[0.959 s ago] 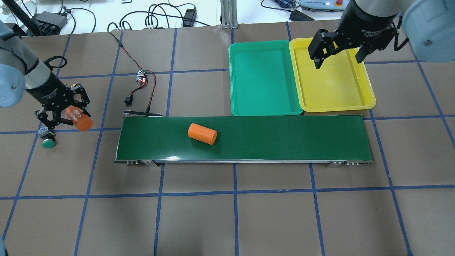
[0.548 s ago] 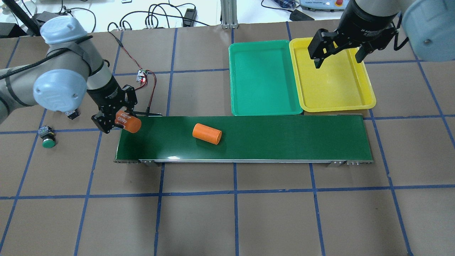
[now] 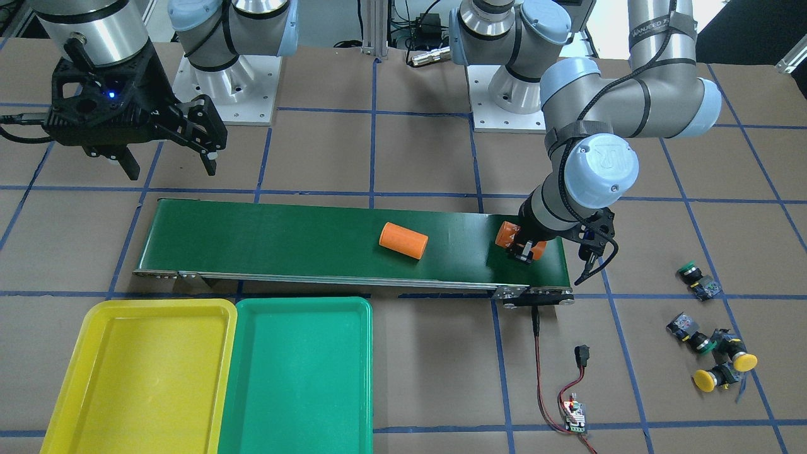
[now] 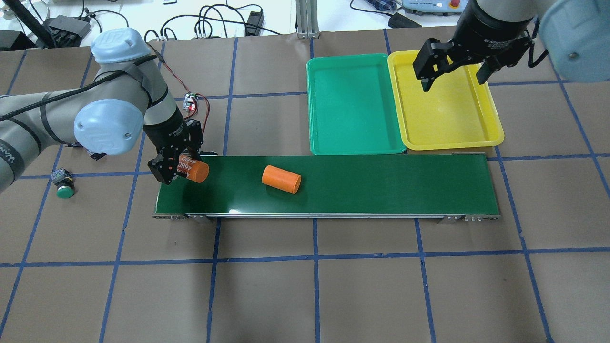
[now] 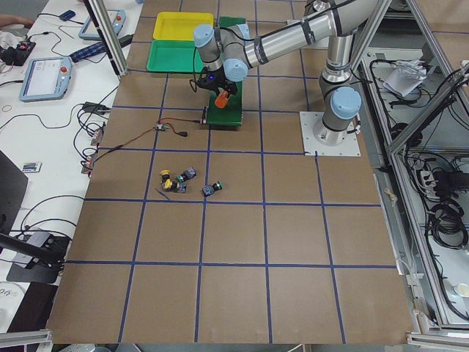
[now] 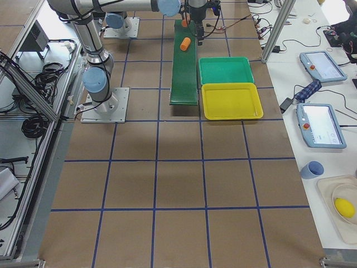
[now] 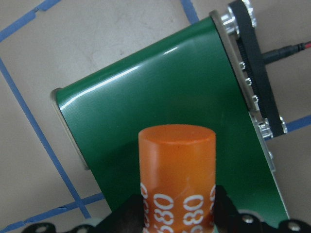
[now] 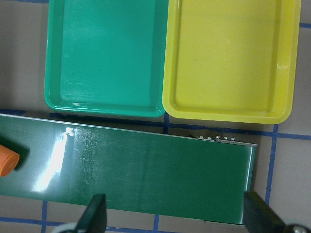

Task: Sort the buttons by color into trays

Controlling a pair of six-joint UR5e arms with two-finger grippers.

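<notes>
My left gripper point(image 4: 177, 167) is shut on an orange cylinder printed "4680" point(image 4: 193, 171) and holds it over the left end of the dark green conveyor belt point(image 4: 381, 186); the wrist view shows the cylinder point(image 7: 177, 170) between the fingers. My right gripper point(image 4: 452, 78) hangs open and empty above the right end of the belt. The green tray point(image 4: 352, 102) lies beside the yellow tray; both are empty. A green-capped button point(image 4: 63, 185) sits on the table left of the belt. In the front-facing view several buttons point(image 3: 712, 350), yellow and green, lie in a cluster.
A second orange cylinder point(image 4: 281, 179) lies on the belt, left of its middle. A small circuit board with red and black wires point(image 4: 190, 102) lies behind the belt's left end. Blue tape lines grid the brown table.
My left arm has swung right, from beside the green button to over the belt's left end, with the "4680" cylinder in its grip. The loose cylinder has drifted right. The right arm has not moved.
</notes>
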